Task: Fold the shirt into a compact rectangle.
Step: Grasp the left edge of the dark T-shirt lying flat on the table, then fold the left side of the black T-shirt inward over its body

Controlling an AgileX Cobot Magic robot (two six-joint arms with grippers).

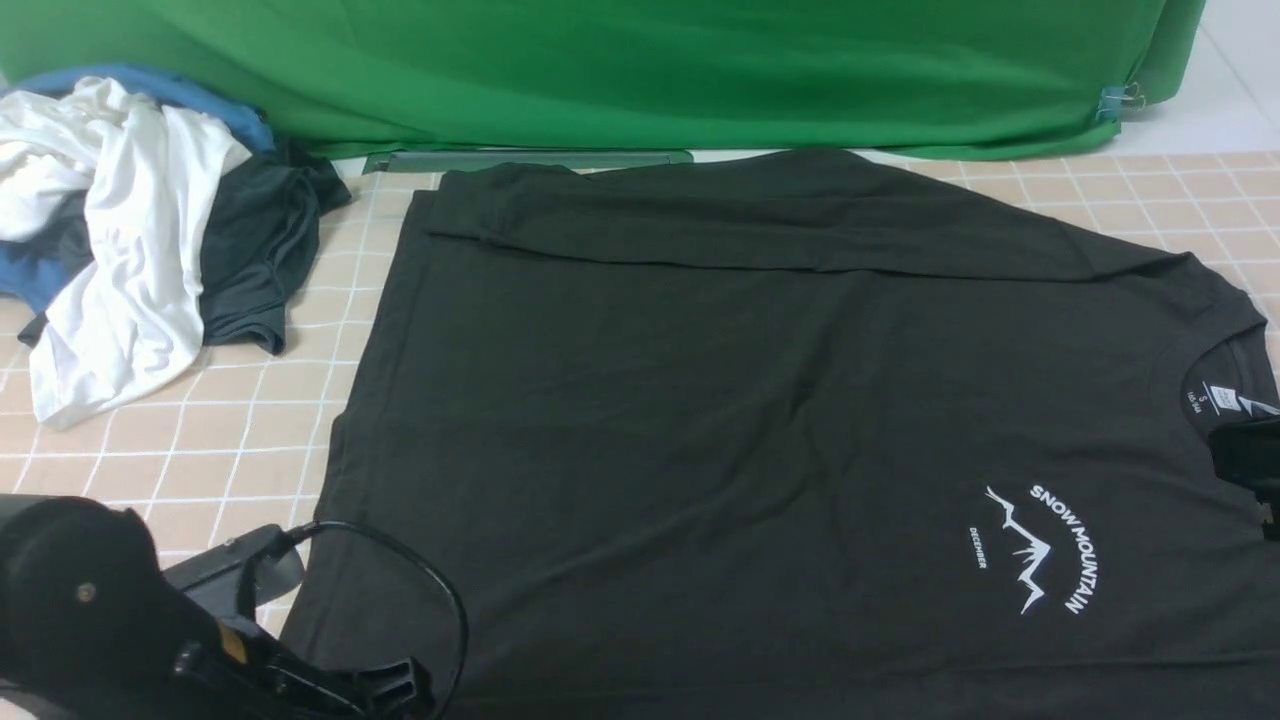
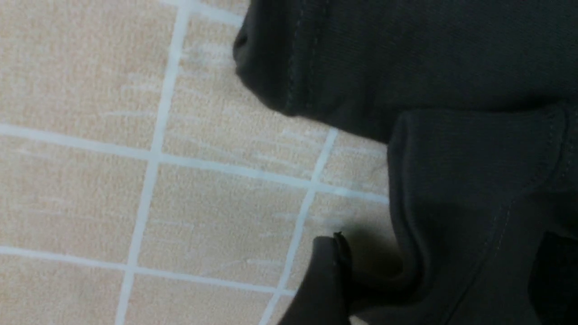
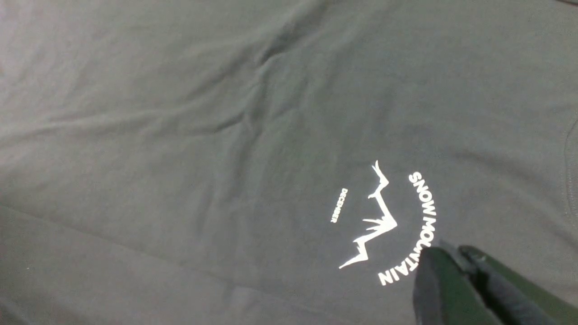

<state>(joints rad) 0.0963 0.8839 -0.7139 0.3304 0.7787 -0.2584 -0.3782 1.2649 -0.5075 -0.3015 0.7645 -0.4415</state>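
Across the centre and right of the front view, the shirt (image 1: 720,420) lies spread flat on the tiled counter (image 1: 240,420). Its collar (image 1: 1225,345) is at the right edge, its hem (image 1: 345,440) runs down the left side, and one sleeve (image 1: 760,225) is folded along the upper edge.

The step in hand looks like the fold of the near side. For that you want a clean pinch on the hem corner and a matching one near the collar. Lift both ends together, and keep the cloth taut so the crease runs straight and the folded sleeve stays put.

The left jaws sit just outside the lower left of the front view, at the hem corner. In the left wrist view they stand wide, with a raised fold of the hem between them and one finger (image 2: 323,280) on the counter side.

The right jaws are pressed together on nothing, at the right edge by the collar. In their own view they sit just beside the white print (image 3: 388,225); they do not touch the cloth.

The pile of clothes (image 1: 130,230) at the upper left lies well apart, so keep it that way
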